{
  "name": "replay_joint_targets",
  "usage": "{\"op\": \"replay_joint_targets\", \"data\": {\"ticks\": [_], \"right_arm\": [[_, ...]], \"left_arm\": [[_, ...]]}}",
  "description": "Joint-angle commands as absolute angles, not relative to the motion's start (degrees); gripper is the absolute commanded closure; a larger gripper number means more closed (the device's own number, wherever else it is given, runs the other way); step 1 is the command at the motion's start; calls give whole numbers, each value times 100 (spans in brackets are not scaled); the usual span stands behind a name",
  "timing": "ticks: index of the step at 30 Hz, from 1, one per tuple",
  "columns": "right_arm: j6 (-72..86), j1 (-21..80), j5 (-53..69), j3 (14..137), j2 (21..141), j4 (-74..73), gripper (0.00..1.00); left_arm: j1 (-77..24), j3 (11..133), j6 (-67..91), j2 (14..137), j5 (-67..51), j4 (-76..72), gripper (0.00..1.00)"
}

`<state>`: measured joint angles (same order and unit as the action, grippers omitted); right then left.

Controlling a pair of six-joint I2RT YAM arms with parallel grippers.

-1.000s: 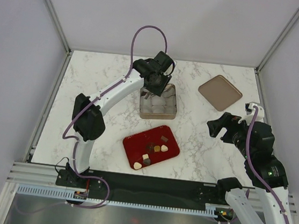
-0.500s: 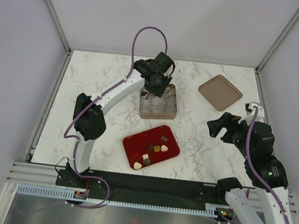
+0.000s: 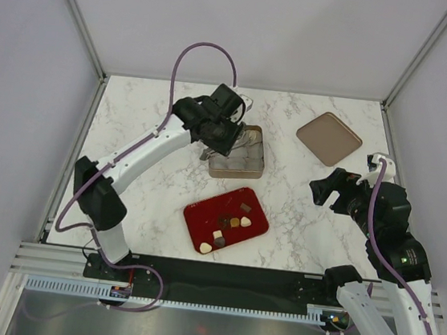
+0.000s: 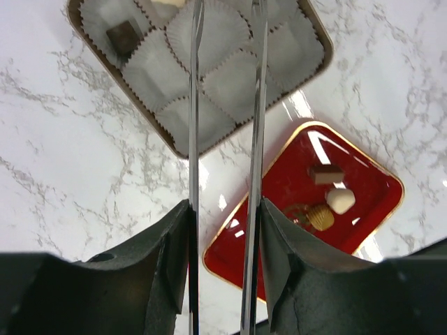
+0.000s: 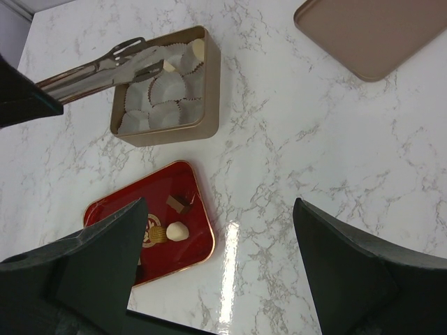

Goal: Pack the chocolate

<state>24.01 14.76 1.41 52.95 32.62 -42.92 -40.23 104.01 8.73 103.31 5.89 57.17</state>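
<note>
My left gripper (image 3: 209,127) (image 4: 223,216) is shut on metal tongs (image 4: 194,105) (image 5: 98,70), whose two blades stand apart over the near-left part of a gold tin (image 3: 260,152) (image 4: 318,40) lined with white paper cups. A dark square chocolate (image 4: 124,36) and a cream piece (image 5: 198,47) lie in cups. The red tray (image 3: 195,219) (image 4: 279,192) holds several chocolates: a brown block (image 4: 326,174), a cream piece (image 4: 340,200), a tan round one (image 4: 320,216). My right gripper (image 3: 330,189) (image 5: 220,216) is open and empty, right of the tray.
The tin's flat gold lid (image 3: 329,137) (image 5: 370,31) lies at the back right. Grey walls enclose the marble table on three sides. The black rail runs along the near edge.
My left arm has swung left and its elbow moved toward the near left. The gripper with the tongs has drawn back from over the tin's far side to its left edge.
</note>
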Motion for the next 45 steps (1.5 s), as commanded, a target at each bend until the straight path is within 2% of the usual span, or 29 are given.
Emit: {"op": "replay_joint_targets", "data": {"ticks": [1,15,45], "right_arm": [[2408,1477,35,5353,3217,-4227,7],[2382,1477,35,5414,3296,-4280,7],[2391,1476,35,5502,3199,-4368,7]], "left_arm": [[-4218,9847,817,9486,352,5704,52],[-5607,7955,1616,8244,342,5660,51],[-5976,7462,1767,8516,334,5467,50]]}}
